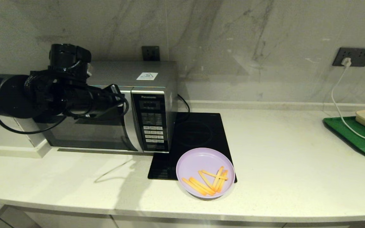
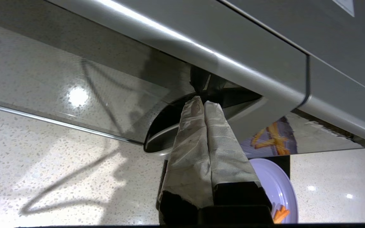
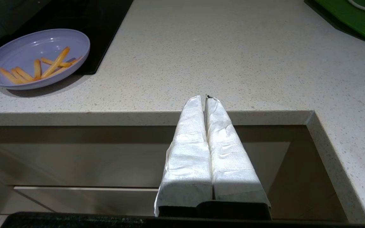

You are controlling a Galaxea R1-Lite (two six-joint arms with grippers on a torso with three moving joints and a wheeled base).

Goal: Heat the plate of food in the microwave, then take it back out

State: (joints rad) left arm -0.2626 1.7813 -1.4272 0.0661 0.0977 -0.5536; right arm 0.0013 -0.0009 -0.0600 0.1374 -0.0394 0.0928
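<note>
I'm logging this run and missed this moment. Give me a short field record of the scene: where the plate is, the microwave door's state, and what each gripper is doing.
plate: lilac plate with fries, on the counter, partly over the black hob
microwave: microwave left of the hob, door closed
left gripper: left gripper shut, tips at the recess of the door handle
right gripper: right gripper shut, idle above and just past the counter's front edge, holding nothing
other: green tray at far right
</note>
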